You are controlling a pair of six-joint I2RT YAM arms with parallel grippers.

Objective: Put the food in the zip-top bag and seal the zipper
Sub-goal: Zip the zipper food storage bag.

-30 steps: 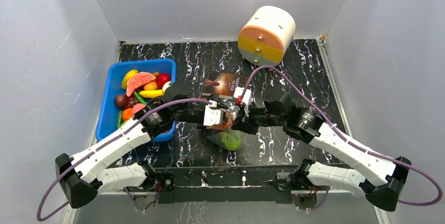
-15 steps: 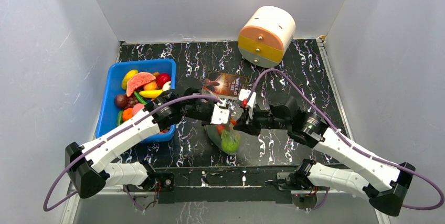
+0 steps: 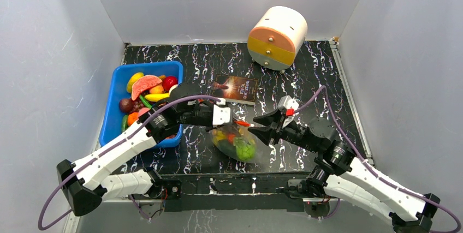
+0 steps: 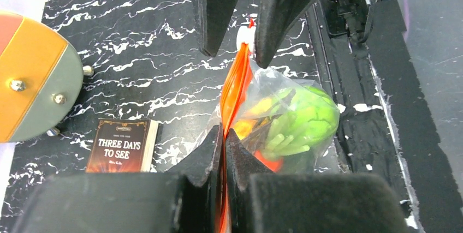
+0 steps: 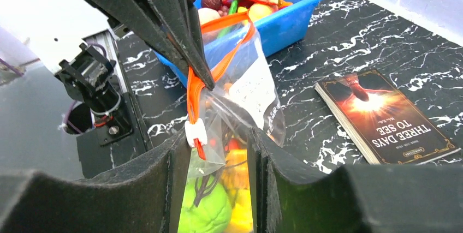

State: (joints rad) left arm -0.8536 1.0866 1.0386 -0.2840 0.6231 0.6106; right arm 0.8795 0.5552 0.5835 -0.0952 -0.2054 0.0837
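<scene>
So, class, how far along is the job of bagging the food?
Done: some food sits inside the bag. In hand: left gripper pinches the zipper; right gripper stands open around the slider. Left: zipper looks unsealed; more food in the bin.

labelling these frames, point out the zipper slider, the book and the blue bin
zipper slider (image 5: pixel 195 133), right wrist view, its pale body
book (image 3: pixel 238 89), top view, middle of cover
blue bin (image 3: pixel 153 66), top view, far rim
</scene>
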